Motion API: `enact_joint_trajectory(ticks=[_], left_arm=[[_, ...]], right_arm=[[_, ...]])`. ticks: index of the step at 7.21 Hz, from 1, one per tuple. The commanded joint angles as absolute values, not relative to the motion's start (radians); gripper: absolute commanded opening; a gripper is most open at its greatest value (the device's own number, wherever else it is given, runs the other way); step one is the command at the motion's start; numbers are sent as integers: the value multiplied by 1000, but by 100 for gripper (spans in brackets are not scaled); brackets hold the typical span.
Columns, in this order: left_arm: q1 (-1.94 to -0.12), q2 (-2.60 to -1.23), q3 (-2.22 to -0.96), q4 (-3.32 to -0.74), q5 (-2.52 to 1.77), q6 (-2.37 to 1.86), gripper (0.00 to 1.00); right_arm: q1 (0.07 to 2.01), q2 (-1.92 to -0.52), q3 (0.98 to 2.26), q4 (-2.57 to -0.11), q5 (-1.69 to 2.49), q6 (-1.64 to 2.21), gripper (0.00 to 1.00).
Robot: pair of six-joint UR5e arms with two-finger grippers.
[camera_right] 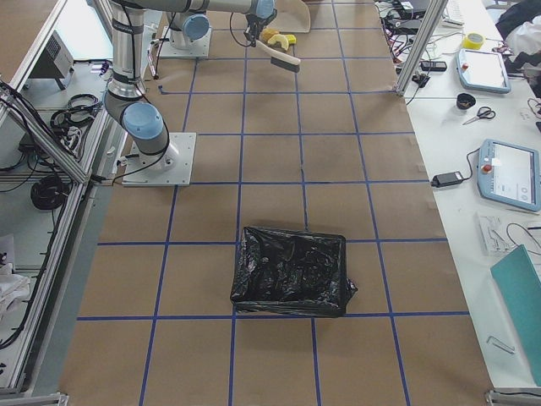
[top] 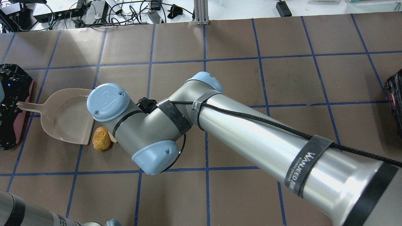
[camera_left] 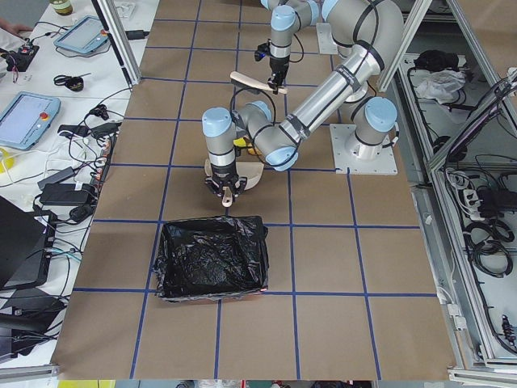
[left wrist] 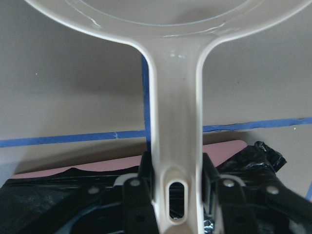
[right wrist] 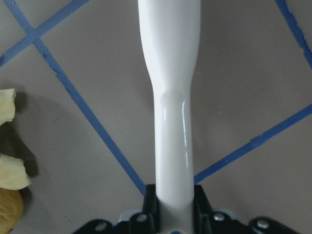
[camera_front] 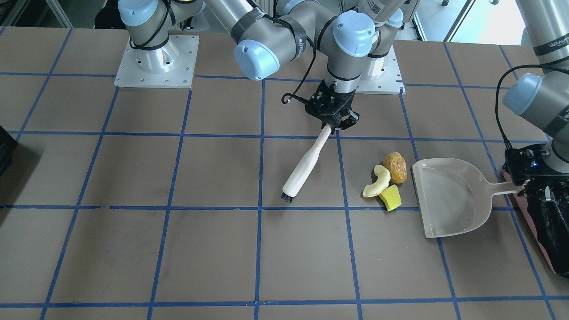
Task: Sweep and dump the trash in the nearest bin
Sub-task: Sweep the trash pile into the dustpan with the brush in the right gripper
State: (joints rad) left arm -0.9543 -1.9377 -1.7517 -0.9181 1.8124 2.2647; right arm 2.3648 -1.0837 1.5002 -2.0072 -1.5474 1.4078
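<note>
The trash lies in a cluster on the table: a golden-brown lump (camera_front: 395, 167), a pale curved slice (camera_front: 378, 182) and a yellow wedge (camera_front: 391, 198). It sits just in front of the open mouth of the white dustpan (camera_front: 451, 200). My left gripper (camera_front: 519, 188) is shut on the dustpan handle (left wrist: 175, 141), over the rim of the pink-sided, black-bagged bin (camera_front: 550, 222). My right gripper (camera_front: 332, 126) is shut on the handle of the white brush (camera_front: 304, 164). The brush's black bristles (camera_front: 287, 197) are held above the table, well apart from the trash.
A second black-bagged container (camera_right: 292, 271) stands towards the table's other end and shows at the overhead view's right edge (top: 396, 94). My right arm (top: 220, 131) reaches across the middle and hides the brush in the overhead view. Both arm bases (camera_front: 155, 62) stand at the far edge in the front view.
</note>
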Motion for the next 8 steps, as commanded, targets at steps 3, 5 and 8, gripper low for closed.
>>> enact_joint_trajectory(ticks=[3,5,8], left_arm=[[-956,-1942,-1773,-896,1812,2329,0],[-956,-1945,-1778,-891,1812,2326,0],[-957,-1956,-1778,-879,1812,2327,0]], right_arm=[[2436,-841,1157,-1861,-1545,1669,0],[2447,-796,1094,-1856,-1540,1716,0],[2471,-766,1034,-1858,-1506,1717,0]])
